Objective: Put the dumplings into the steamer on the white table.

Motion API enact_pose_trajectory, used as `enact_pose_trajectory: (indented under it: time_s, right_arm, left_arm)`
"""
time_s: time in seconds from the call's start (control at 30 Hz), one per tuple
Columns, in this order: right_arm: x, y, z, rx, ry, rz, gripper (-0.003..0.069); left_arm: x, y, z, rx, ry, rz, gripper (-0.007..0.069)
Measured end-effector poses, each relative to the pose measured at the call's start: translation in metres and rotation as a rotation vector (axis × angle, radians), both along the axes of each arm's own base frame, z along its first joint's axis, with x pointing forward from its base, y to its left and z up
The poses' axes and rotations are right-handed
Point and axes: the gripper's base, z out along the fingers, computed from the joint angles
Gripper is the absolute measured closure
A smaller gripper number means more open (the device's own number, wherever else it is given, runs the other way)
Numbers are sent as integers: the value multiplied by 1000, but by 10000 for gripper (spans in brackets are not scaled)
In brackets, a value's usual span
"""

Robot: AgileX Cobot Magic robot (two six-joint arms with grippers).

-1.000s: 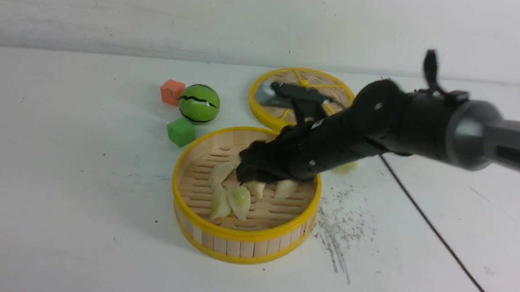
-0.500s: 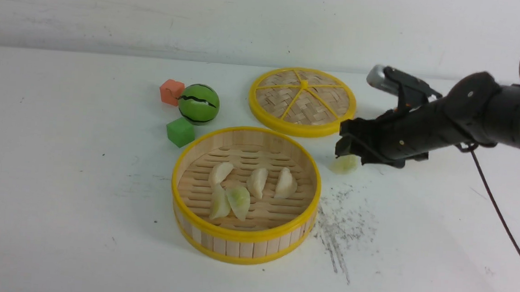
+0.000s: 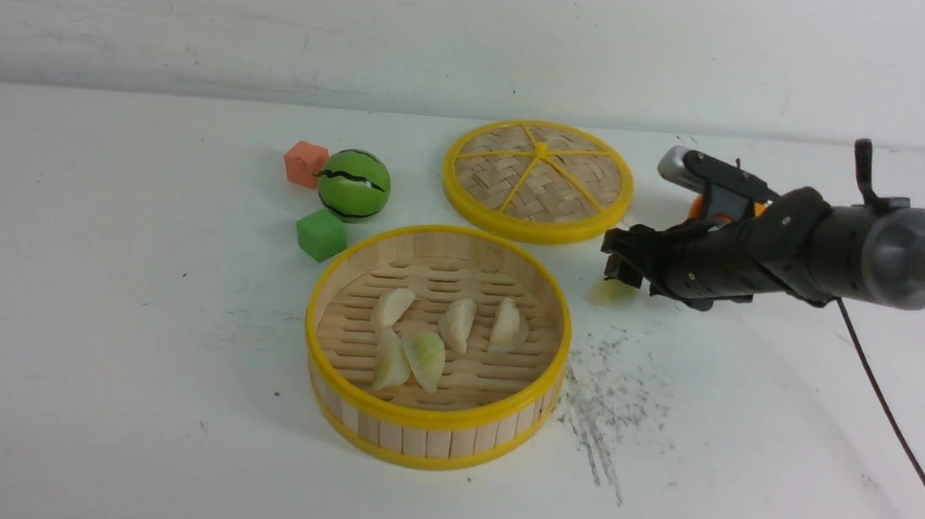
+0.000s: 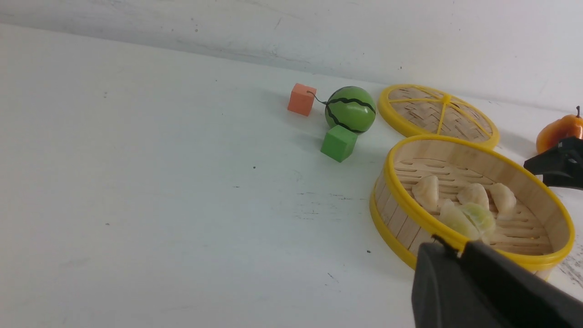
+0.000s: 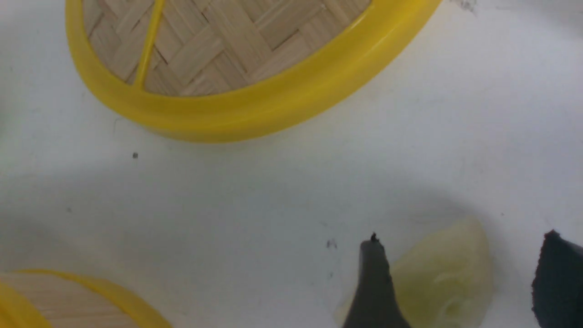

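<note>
1. The steamer [image 3: 429,417] is set nr the middle of the white bench [image 3: 101,307], open at the top
2. Five dumplings [image 3: 458,323] are laid on its wood floor: 3 in a row at the back and 2 in front. The front 2 are touching, and one of them is tinged green
3. The sixth dumpling [image 3: 611,293] is left out on the bench, just beside the steamer on its R side
4. The R claw [image 3: 623,264] is held low over that dumpling
5. In the R wrist view the R claw [image 5: 460,282] is spread wide, w/ the sixth dumpling [image 5: 444,269] btwn the two black fingers [image 5: 373,291]. One finger is seen right at the dumpling's edge and the other is kept a bit apart, so nothing is gripped
6. The L claw [image 4: 460,259] is seen only as a black lump at the edge of the L wrist view, nr the steamer's rim. It is nearly shut
7. The lid [image 3: 539,179] is laid flat behind the steamer, woven, w/ yellow spokes
8. A green striped ball [image 3: 354,184], an orange cube [image 3: 306,163] and a green cube [image 3: 322,234] are grouped close together, back-L of the steamer
9. An orange pear [image 4: 560,132] is seen past the lid, behind the R arm
10. Dark scratch marks [image 3: 607,400] are spread on the bench by the steamer's R side, and a thin black cable [image 3: 891,420] is hung from the R arm
</note>
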Motion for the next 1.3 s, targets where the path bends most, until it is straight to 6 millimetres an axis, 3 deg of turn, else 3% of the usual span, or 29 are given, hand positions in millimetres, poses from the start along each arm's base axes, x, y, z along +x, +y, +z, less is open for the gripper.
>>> enact_pose_trajectory:
  time_s: [0.37,0.63,0.87,1.1,1.3]
  right_arm:
    - [2,16,-5,4,13,41,235]
    - [-4,20,1,-89,49,214,480]
    - [-19,21,14,-155,100,354,495]
    - [-36,21,44,-216,110,499,496]
    - [-44,21,40,-235,190,569,496]
  left_arm:
    - [0,0,0,1,0,1,559]
    - [0,0,0,1,0,1,557]
    - [0,0,0,2,1,1,557]
    - [0,0,0,2,1,1,557]
    - [0,0,0,2,2,2,557]
